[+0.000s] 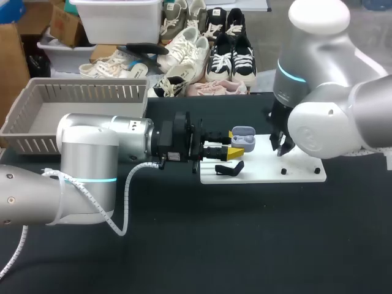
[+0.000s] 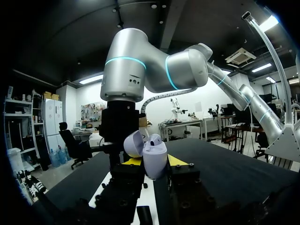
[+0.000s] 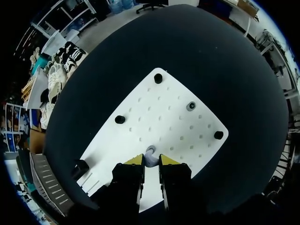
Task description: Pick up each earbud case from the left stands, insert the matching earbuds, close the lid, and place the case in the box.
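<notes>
Head view: the left arm (image 1: 92, 159) and right arm (image 1: 331, 122) are silver-grey, each ringed by a thin cyan band, over a black table (image 1: 184, 245); at centre is a white board (image 1: 300, 177) patterned with a regular grid of small holes and dotted with black pegs (image 1: 283, 171), at its left end a black stand (image 1: 229, 168), and at upper left a grey basket (image 1: 37, 116) with vertically slatted walls. The left gripper (image 1: 236, 142) is black with bright yellow tips, the earbud case (image 1: 244, 138) at it is pale lavender-grey, and the spiral cable (image 1: 125, 202) on the left arm is white. Right wrist view: the right gripper (image 3: 151, 161) is likewise black with yellow tips, and the earbud (image 3: 150, 153) between them is pale whitish-lilac
</notes>
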You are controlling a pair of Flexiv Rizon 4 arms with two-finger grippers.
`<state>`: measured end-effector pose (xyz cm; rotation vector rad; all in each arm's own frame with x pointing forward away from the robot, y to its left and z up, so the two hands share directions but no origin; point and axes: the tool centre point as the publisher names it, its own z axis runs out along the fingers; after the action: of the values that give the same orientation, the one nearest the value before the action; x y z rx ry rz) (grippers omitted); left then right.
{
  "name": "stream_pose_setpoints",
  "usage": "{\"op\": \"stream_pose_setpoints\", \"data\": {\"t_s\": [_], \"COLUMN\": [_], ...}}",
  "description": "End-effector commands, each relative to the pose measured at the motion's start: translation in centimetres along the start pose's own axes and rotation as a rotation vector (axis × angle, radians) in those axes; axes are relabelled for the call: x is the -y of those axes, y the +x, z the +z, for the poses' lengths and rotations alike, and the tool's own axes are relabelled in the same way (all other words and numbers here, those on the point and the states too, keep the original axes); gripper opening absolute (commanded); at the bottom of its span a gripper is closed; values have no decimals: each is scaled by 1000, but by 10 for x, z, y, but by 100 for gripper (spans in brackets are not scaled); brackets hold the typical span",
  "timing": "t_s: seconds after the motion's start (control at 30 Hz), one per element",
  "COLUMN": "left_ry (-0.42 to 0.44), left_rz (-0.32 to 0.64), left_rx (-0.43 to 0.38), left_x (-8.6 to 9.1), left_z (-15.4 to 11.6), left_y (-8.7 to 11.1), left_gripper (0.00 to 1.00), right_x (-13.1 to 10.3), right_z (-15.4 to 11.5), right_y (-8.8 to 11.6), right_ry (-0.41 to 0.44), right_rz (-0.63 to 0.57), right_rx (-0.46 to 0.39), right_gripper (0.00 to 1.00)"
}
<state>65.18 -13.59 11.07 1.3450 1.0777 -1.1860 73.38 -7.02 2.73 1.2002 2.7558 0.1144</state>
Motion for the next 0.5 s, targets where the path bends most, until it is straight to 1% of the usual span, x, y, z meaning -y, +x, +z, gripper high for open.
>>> {"op": "stream_pose_setpoints", "data": {"t_s": [0.03, 0.4, 0.5], "left_ry": [-6, -6, -6], "left_rz": [2, 2, 2], "left_rx": [0, 0, 0], "left_x": [1, 1, 1], "left_z": [0, 0, 0], "left_y": [0, 0, 0], "left_gripper": [0, 0, 0], "right_x": [8, 20, 25], "right_z": [-8, -29, -38], "right_y": [2, 1, -2], "right_ry": [-14, -57, -68], "right_rz": [7, 22, 27], "right_rx": [5, -6, -14], "right_gripper": [0, 0, 0]}}
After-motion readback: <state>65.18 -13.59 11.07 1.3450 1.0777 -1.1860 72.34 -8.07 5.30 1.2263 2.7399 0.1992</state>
